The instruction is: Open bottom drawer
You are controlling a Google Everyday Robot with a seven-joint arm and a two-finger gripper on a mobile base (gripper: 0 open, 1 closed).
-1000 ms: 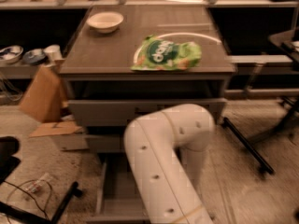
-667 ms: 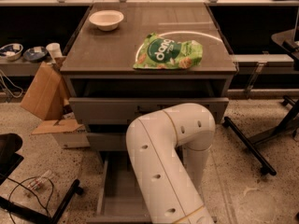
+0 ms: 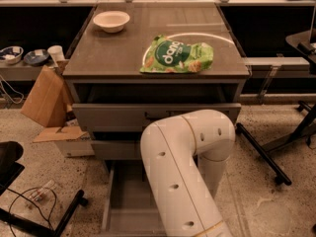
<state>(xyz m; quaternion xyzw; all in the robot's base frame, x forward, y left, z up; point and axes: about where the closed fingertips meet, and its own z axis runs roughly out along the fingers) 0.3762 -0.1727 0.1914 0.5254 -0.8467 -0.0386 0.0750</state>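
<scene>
The bottom drawer (image 3: 126, 201) stands pulled well out at the foot of the cabinet (image 3: 79, 73), its plain grey inside showing. The gripper is out of the picture below the white arm (image 3: 187, 162), so we cannot tell its state. We judge 2 risks. Further pull could hit the end stop and drag the cabinet, sliding the chip bag (image 3: 177, 57) or bowl (image 3: 111, 20). The elbow could also knock the fronts above. Against the frame from 0.7 s ago, the drawer looks slightly further out and the elbow sits slightly further right.
</scene>
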